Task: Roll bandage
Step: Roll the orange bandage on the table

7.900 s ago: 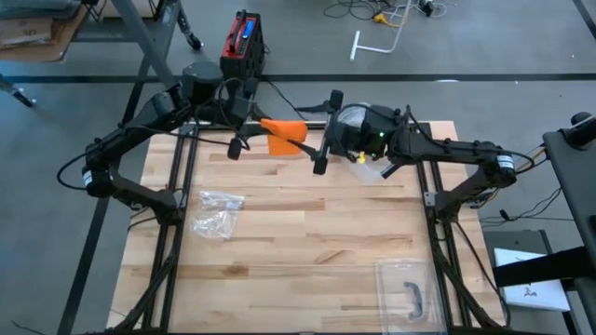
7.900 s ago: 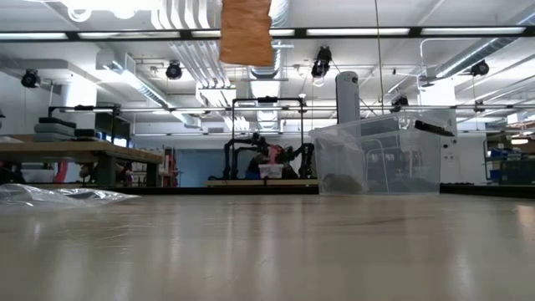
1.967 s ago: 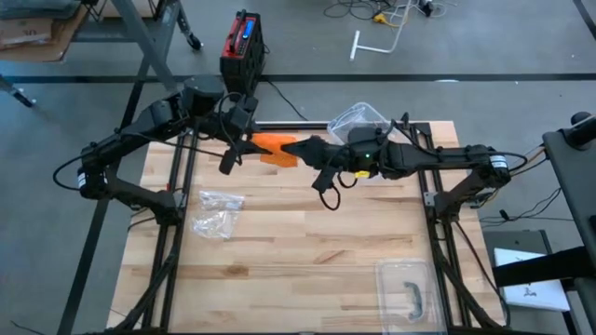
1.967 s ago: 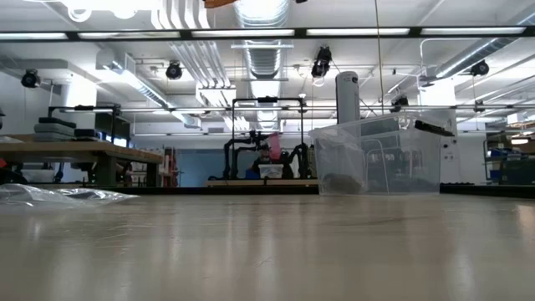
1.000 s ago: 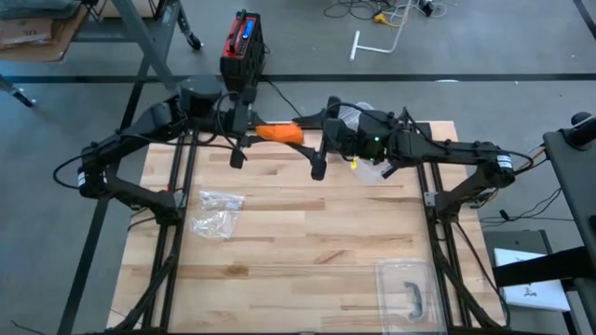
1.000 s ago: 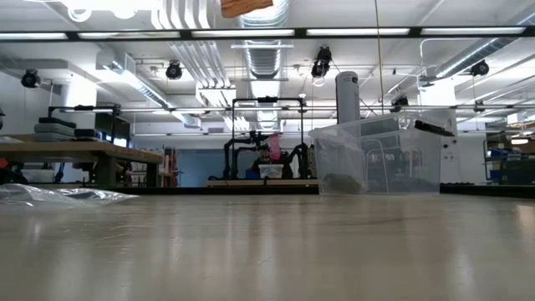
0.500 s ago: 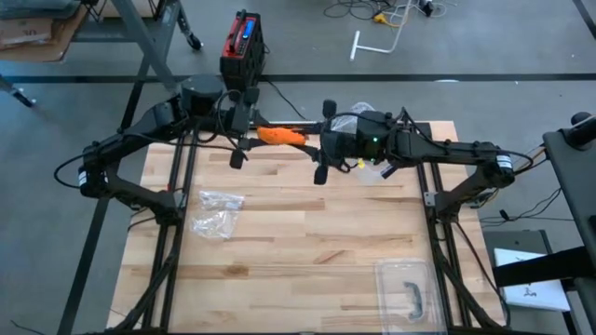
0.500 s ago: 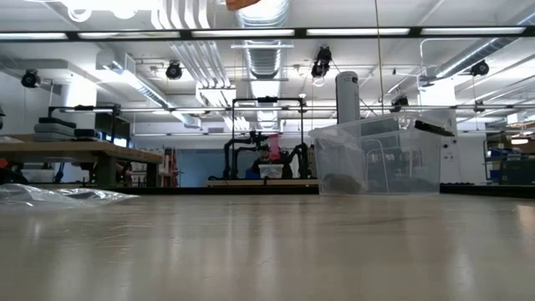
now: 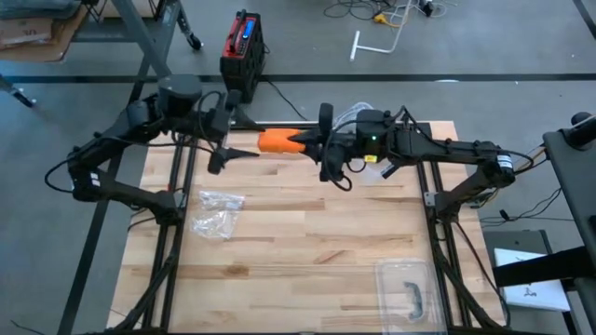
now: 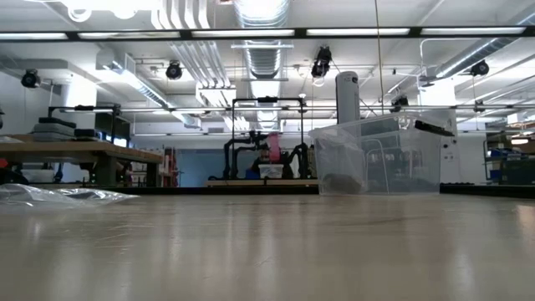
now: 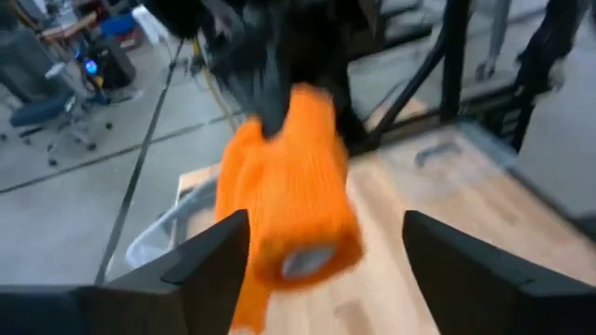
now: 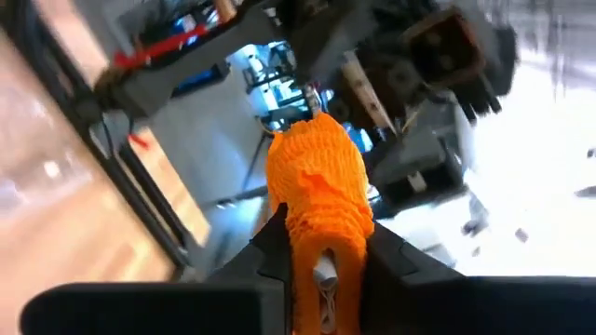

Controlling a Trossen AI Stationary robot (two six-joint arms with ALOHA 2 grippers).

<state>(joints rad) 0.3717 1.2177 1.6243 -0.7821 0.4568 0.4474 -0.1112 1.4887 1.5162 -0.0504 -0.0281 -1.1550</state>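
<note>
Since half a second ago the left arm is swinging away to the left, opening a gap, while the orange woven bandage roll is now lying level between the two arms, above the far edge of the pale wooden bench.

The right end effector is pinching the roll's right end, its fingers closed on the fabric. The left end effector is sitting just left of the roll, spread open and holding nothing; in its wrist view the roll is hanging between its fingers without touching them.

To roll well, the right grip probably needs to keep firm while the left one closes back on the loose end, so that each turn stays tight.

Counted: one bandage, two arms, one crumpled clear plastic bag at the left, one clear plastic lid with a dark handle at the near right, and one clear plastic tub.
</note>
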